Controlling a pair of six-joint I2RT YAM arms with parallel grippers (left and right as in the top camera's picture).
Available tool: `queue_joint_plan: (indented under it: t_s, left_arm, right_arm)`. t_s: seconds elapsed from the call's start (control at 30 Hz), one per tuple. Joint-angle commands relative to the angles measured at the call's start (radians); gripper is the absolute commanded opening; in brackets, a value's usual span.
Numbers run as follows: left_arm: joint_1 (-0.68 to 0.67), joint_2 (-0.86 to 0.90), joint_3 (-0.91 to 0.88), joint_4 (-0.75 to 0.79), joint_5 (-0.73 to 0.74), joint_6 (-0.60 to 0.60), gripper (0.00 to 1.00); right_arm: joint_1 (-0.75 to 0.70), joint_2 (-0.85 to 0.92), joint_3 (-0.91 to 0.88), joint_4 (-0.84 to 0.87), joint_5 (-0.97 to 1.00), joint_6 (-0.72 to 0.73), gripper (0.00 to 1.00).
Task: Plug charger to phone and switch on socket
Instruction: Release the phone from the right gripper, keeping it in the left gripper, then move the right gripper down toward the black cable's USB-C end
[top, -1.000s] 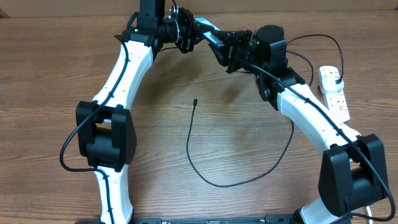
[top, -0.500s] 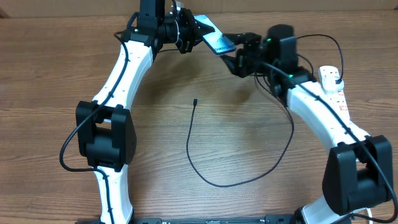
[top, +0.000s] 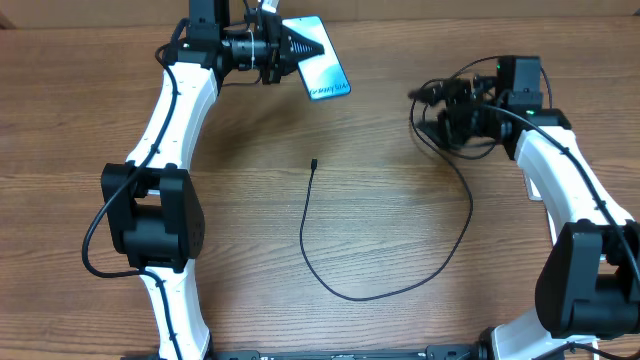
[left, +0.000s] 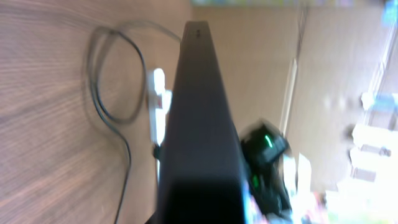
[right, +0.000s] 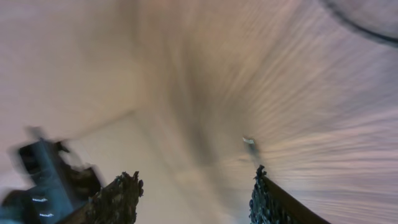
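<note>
Worktop: brown wood grain; both arms reach over it
Phone: at the far edge, blue screen facing up; edge-on in the left wrist view
Left jaws: clamped on one long side of the phone
Right jaws: spread wide, nothing between them; view blurred
Charger: loose loop mid-worktop; tip well apart from the phone
Socket: white strip beside the cable

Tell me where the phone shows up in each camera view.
Overhead: the phone is top centre, screen showing, held by the left gripper.
Left wrist: the phone is a dark edge-on slab down the middle.
Right wrist: too blurred to pick it out.
Shared landmark: the right arm with its green light, overhead and left wrist.
</note>
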Motion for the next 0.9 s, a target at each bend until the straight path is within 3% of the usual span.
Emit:
queue_joint_plan:
  t_s: [0.0,0.1,0.23,0.33,0.53,0.77,0.87]
  left_arm:
    - [0.005,-0.005,0.018,-0.060,0.211,0.222,0.04]
    - [0.018,-0.005,0.018,-0.205,0.195,0.356,0.04]
    - [0.040,-0.005,0.018,-0.483,0.060,0.563,0.04]
    - [0.061,-0.005,0.018,-0.664,0.050,0.757,0.04]
    - [0.114,-0.005,0.018,-0.939,0.050,1.028,0.04]
    - [0.164,-0.005,0.018,-1.168,0.053,1.203,0.04]
    - [0.164,-0.005,0.018,-1.205,0.065,1.216,0.04]
  right_arm:
    - [-0.003,-0.036,0.012,-0.076,-0.045,-0.331,0.59]
    - [0.011,-0.036,0.012,-0.154,-0.042,-0.423,0.60]
    - [0.038,-0.036,0.012,-0.248,-0.003,-0.528,0.61]
    - [0.052,-0.036,0.012,-0.298,0.041,-0.576,0.62]
    - [0.084,-0.036,0.012,-0.361,0.094,-0.637,0.64]
    - [0.174,-0.036,0.012,-0.371,0.153,-0.649,0.64]
    - [0.208,-0.036,0.012,-0.359,0.153,-0.649,0.63]
